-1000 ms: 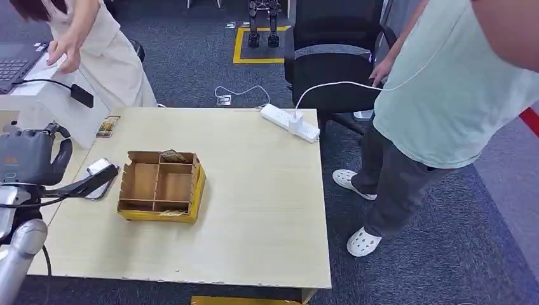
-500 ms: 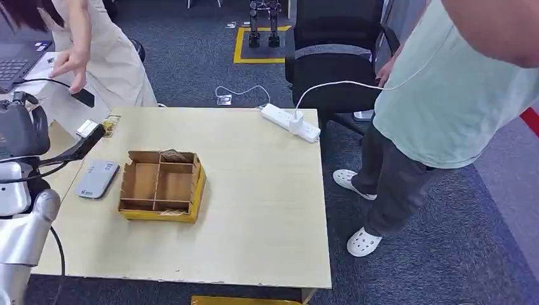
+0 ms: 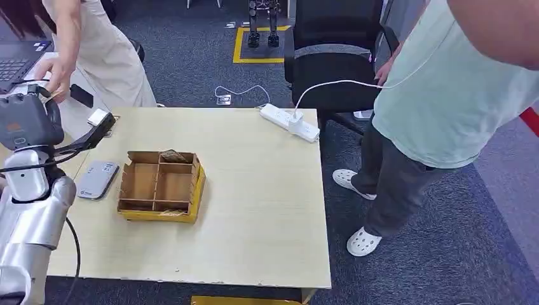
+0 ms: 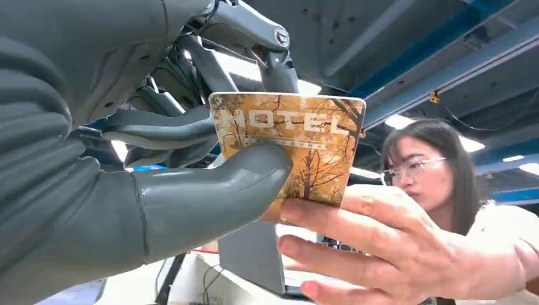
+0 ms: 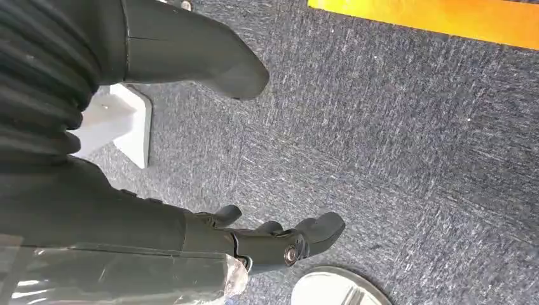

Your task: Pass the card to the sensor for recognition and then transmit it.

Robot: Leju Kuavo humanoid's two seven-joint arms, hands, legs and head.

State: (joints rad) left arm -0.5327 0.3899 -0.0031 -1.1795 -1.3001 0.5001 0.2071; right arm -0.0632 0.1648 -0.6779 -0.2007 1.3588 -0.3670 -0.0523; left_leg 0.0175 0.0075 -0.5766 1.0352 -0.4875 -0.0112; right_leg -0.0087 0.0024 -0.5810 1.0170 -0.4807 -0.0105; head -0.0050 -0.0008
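A pale wooden table [image 3: 254, 210] stands on dark grey carpet [image 3: 191, 70] near a black office chair [image 3: 334, 70].

card [image 4: 299, 149] printed "MOTEL"

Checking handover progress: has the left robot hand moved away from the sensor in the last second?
Yes. The left robot hand rose off the grey sensor toward the table's far-left corner.

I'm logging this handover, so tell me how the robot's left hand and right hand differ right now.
The left hand is raised and pinches a hotel card between thumb and fingers; the right hand holds nothing. A person's hand touches the card at the left hand; the right hand hangs over grey carpet, fingers apart. Both have grey ribbed covers.
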